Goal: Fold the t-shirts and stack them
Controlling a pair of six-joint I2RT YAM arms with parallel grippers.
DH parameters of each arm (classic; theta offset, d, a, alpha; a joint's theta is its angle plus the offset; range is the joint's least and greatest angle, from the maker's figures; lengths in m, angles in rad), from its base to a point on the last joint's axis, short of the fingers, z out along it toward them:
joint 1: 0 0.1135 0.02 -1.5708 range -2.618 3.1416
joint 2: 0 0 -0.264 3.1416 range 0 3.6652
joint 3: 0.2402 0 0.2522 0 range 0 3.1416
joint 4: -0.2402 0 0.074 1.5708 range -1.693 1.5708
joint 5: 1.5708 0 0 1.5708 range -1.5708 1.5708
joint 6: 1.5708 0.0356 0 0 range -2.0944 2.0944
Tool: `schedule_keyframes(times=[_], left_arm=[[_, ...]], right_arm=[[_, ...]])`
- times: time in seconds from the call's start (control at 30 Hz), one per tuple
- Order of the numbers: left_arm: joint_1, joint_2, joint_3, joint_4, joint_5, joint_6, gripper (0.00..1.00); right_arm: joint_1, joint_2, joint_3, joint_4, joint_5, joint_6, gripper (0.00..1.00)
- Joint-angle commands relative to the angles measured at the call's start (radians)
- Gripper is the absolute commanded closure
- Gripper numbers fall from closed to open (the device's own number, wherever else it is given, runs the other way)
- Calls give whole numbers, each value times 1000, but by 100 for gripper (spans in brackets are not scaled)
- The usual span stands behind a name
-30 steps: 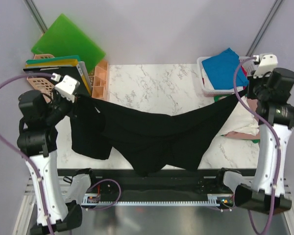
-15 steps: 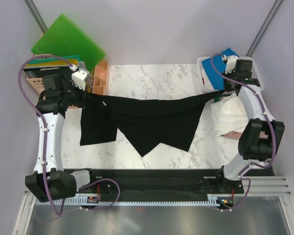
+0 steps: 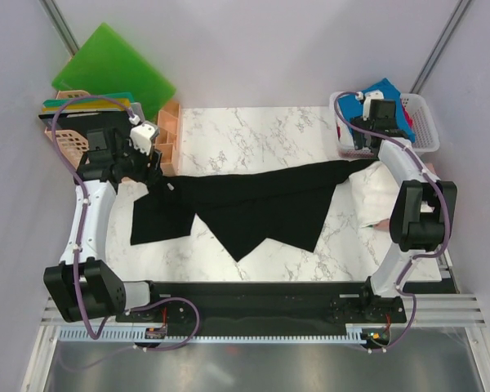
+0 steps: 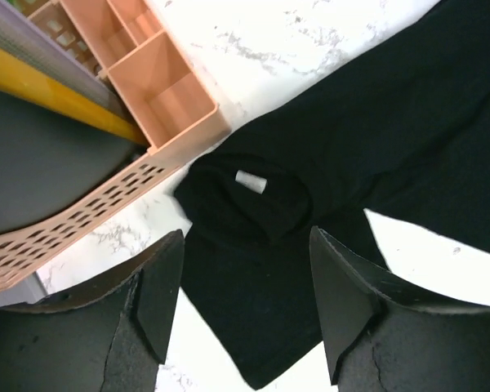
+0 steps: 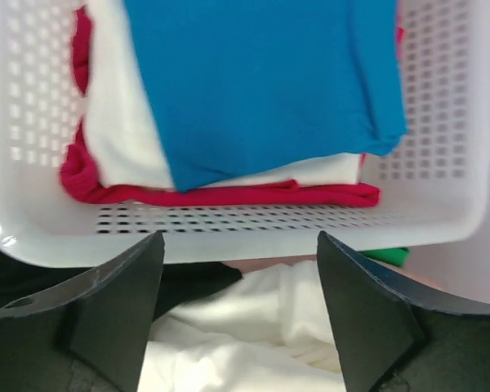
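Marble desk (image 3: 253, 135). Far left: green board (image 3: 114, 73) leaning behind peach divided tray (image 4: 159, 90) and stacked folders (image 4: 57, 94). Far right corner: white perforated basket (image 5: 229, 233).

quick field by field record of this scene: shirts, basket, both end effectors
black t-shirt: spread loosely on the marble table, unfolded, held by nothing
neck label: white, facing up at the collar
left end effector: open, empty, above the collar
right end effector: open, empty, facing the white basket
basket contents: blue t-shirt on top, white t-shirt under it, red-pink t-shirt lowest
pink organiser: beside the collar, at the table's far left
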Motion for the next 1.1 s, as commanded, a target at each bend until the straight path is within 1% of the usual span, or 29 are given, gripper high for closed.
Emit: schedule_keyframes(times=[0.0, 0.03, 0.07, 0.13, 0.17, 0.23, 0.27, 0.33, 0.37, 0.4, 0.43, 0.47, 0.5, 0.53, 0.57, 0.63, 0.67, 0.7, 0.73, 0.87, 0.93, 1.0, 1.03, 1.07], left_arm=[[-2, -55, -28, 57, -94, 77, 29], [-4, -70, -37, 60, -108, 91, 29], [-4, -97, -53, 64, -129, 97, 27], [-2, -136, -71, 69, -146, 105, 27], [-2, -154, -89, 79, -160, 107, 25], [-2, -226, -100, 84, -157, 104, 24], [-2, -254, -102, 81, -127, 102, 22], [-4, -311, -85, -7, -29, 116, 17], [-13, -318, -58, -56, 104, 123, 8], [-30, -319, -44, -177, 158, 139, 3], [-50, -312, -35, -222, 197, 168, 0], [-129, -305, -36, -255, 209, 168, 0], [-194, -300, -47, -290, 184, 157, 0], [-255, -296, -65, -290, 127, 153, 0], [-385, -294, -115, -286, 107, 145, 0], [-520, -279, -169, -231, 40, 101, 0], [-629, -271, -218, -209, 28, 91, 0], [-674, -263, -240, -186, 25, 79, 0], [-740, -245, -272, -131, 24, 70, 0], [-832, -191, -318, -33, 65, 39, 0], [-855, -173, -356, 7, 109, 15, 0], [-921, -159, -393, 44, 97, -5, 0], [-971, -156, -433, 91, 70, -11, 0], [-993, -153, -453, 116, 53, -15, 0]], right_arm=[[-28, -106, 66, 22, 102, -12, 14], [-34, -123, 75, -8, 95, -15, 9], [-40, -158, 83, -65, 64, -24, 8], [-48, -219, 72, -114, 38, -65, 5], [-48, -240, 58, -169, 11, -76, 4], [-46, -305, 29, -218, -28, -114, 3], [-49, -329, -4, -266, -54, -122, 3], [-49, -394, -47, -298, -120, -126, 3], [-49, -411, -86, -318, -134, -122, 3], [-49, -422, -100, -328, -148, -118, 3], [-49, -434, -114, -334, -169, -115, 4], [-48, -435, -130, -340, -177, -104, 4], [-49, -430, -137, -341, -186, -98, 4], [-48, -427, -143, -340, -200, -93, 5], [-48, -422, -150, -340, -209, -75, 5], [-48, -398, -152, -334, -233, -55, 5], [-48, -387, -146, -335, -232, -44, 6], [-46, -364, -143, -335, -232, -20, 6], [-46, -355, -135, -337, -266, -9, 6], [-39, -333, -137, -340, -303, 37, 6], [-31, -338, -153, -335, -303, 46, 7], [-23, -339, -161, -332, -292, 48, 7], [-22, -338, -169, -329, -290, 51, 7], [-22, -341, -173, -329, -289, 51, 7]])
